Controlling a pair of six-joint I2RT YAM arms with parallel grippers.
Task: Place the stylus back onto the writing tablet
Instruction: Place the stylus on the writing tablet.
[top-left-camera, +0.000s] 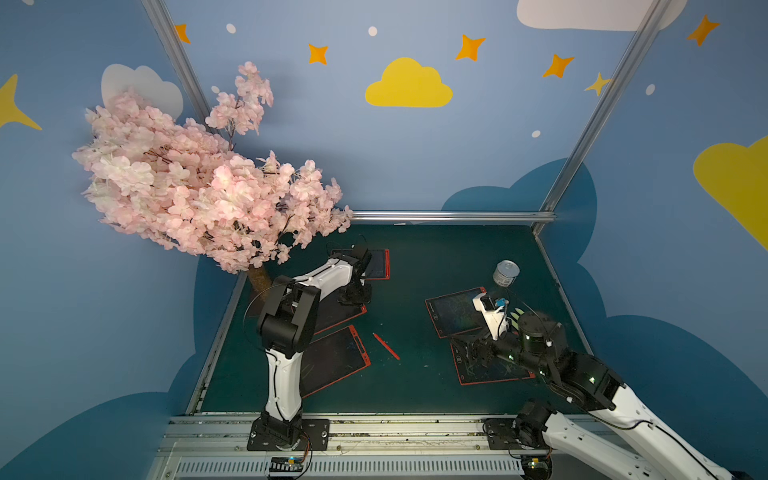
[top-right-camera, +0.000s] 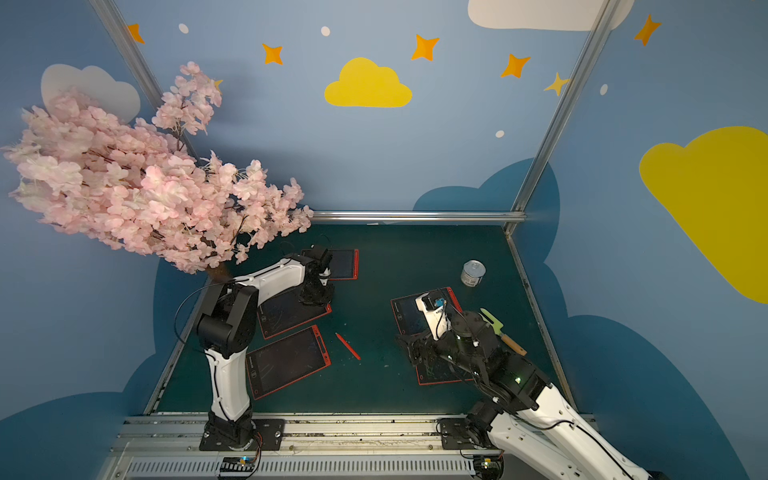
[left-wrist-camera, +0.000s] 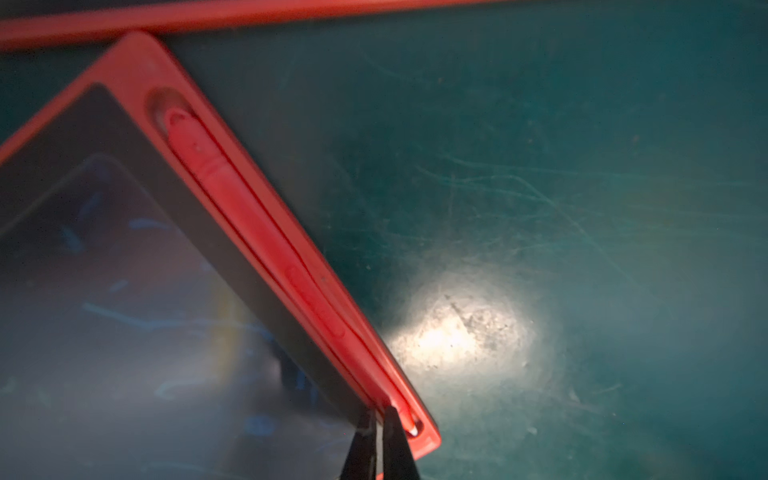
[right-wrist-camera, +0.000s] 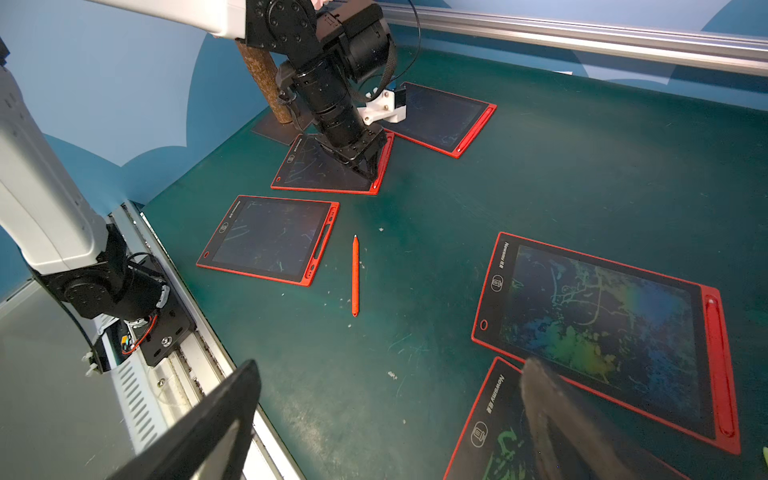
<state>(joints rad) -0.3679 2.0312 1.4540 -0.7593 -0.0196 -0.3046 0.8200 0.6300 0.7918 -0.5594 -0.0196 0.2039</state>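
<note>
Partly cut off, left jaws together beside slotted stylus (left-wrist-camera: 216, 174) on tablet (left-wrist-camera: 133, 62), right jaws apart, blurred.

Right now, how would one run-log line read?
left tool: shut beside slotted pen | right tool: open | spare pen: on table

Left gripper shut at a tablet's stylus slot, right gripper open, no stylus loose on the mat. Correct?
No: one stylus lies loose on the mat, as the right wrist view shows. The rest stands: left gripper shut at a tablet slot, right gripper open.
</note>
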